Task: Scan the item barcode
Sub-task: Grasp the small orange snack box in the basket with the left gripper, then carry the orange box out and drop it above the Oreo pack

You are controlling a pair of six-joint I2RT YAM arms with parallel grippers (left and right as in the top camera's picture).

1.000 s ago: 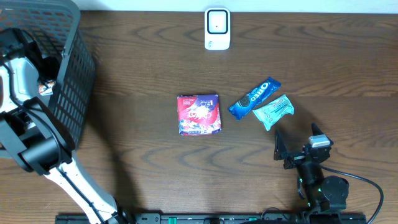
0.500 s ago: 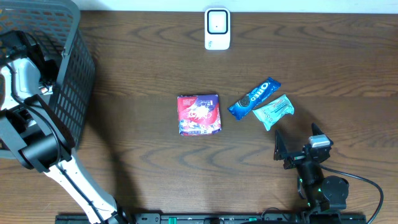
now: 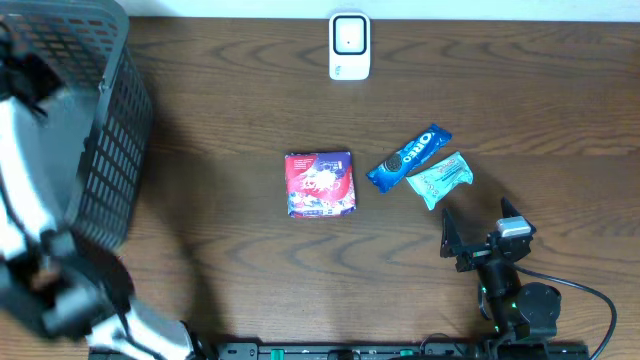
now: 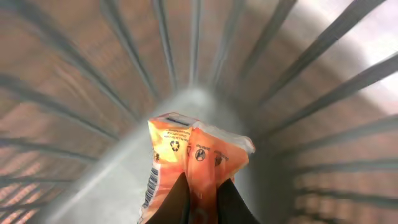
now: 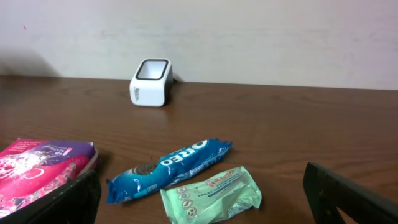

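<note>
Pickup step, by the look. Pinched orange packet (image 4: 186,149) tight w/ left end effector (image 4: 200,188), lifted high off basket (image 3: 112,130) floor. Held right end effector (image 3: 480,233) wide open, empty, over bench (image 3: 220,120). Next, prob.: packet let go over basket.

Mock shop checkout, barcode scanner (image 3: 349,46), mesh basket (image 3: 118,125), Oreo pack (image 3: 410,157), wooden table (image 3: 220,150)
</note>
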